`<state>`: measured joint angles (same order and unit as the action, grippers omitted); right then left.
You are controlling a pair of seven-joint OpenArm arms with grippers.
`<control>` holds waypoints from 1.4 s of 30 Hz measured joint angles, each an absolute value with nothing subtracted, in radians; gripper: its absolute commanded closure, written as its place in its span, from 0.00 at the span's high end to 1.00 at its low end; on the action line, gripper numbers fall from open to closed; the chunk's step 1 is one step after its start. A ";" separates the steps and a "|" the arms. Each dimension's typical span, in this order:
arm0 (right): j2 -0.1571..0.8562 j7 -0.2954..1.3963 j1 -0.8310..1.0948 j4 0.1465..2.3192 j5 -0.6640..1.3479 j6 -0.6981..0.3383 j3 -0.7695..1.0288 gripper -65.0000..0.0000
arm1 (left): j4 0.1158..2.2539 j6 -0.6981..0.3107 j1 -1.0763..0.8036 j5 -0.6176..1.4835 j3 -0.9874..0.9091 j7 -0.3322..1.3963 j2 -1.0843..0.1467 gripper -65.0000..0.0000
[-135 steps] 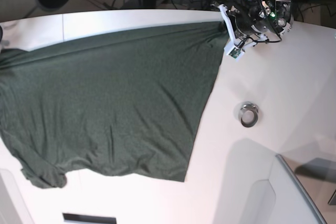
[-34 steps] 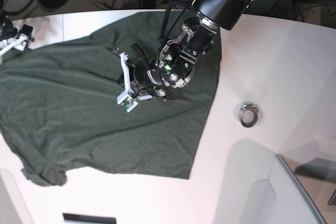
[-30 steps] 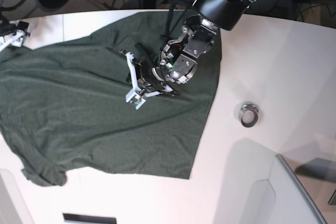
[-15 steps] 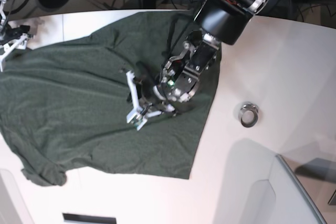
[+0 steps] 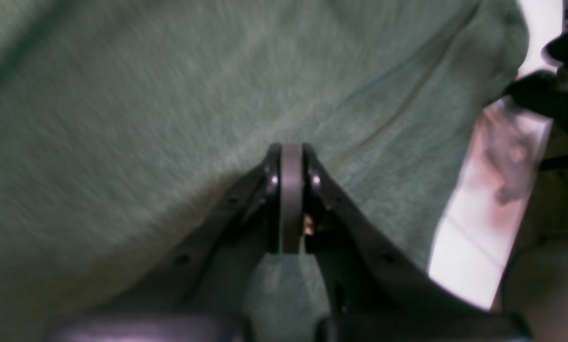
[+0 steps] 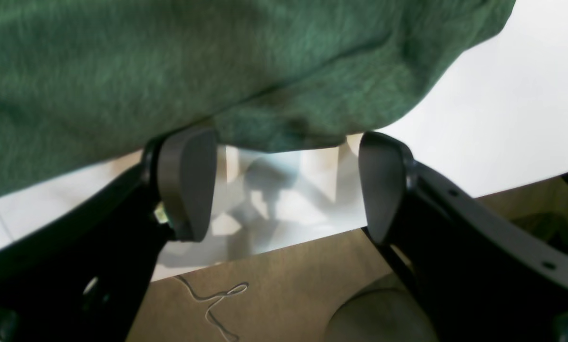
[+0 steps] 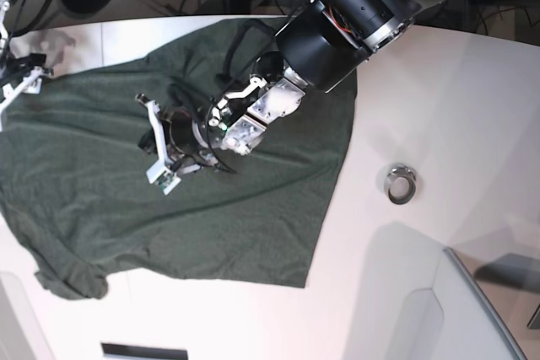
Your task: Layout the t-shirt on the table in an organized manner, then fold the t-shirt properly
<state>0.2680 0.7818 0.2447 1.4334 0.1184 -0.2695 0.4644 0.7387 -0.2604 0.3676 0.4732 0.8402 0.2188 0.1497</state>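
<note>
Shirt [image 7: 126, 208] lay spread but rumpled on bench [image 7: 439, 107]; folding not begun. Left gripper [image 5: 292, 156] jaws clenched, empty; right gripper [image 6: 284, 185] jaws released.

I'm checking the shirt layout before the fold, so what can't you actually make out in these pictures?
- Base view: the left arm hides part of the t-shirt beneath it.
- Base view: the frame's left edge cuts off the t-shirt's far side and most of the right gripper.

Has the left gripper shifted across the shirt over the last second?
Yes. The left gripper has slid leftward over the t-shirt, farther from the metal ring.
</note>
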 measured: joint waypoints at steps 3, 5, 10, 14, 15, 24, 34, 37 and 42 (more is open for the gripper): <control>0.258 0.783 0.248 1.437 0.111 -0.269 0.468 0.65 | 0.642 -0.261 0.362 0.500 0.892 0.145 0.142 0.00; 0.232 0.794 0.250 1.438 0.112 -0.270 0.467 0.65 | 0.605 -0.268 0.360 0.506 0.889 0.093 0.137 0.00; 0.220 0.815 0.250 1.438 0.114 -0.270 0.466 0.66 | 0.569 -0.178 0.406 0.503 0.898 0.101 0.150 0.00; 0.201 0.825 0.243 1.435 0.112 -0.271 0.458 0.67 | 0.568 -0.160 0.419 0.503 0.898 0.104 0.145 0.00; 0.200 0.830 0.228 1.427 0.112 -0.270 0.458 0.67 | 0.568 -0.161 0.418 0.502 0.898 0.101 0.144 0.00; 0.212 0.835 0.211 1.398 0.111 -0.270 0.458 0.67 | 0.586 -0.160 0.415 0.499 0.898 0.121 0.144 0.00; 0.239 0.816 0.177 1.286 0.134 -0.282 0.464 0.65 | 0.586 -0.160 0.410 0.500 0.898 0.116 0.144 0.00; 0.249 0.771 0.160 1.241 0.142 -0.289 0.467 0.52 | 0.586 -0.160 0.410 0.500 0.898 0.120 0.144 0.00; 0.246 0.727 0.150 1.217 0.131 -0.274 0.467 0.06 | 0.599 -0.160 0.416 0.502 0.898 0.163 0.144 0.00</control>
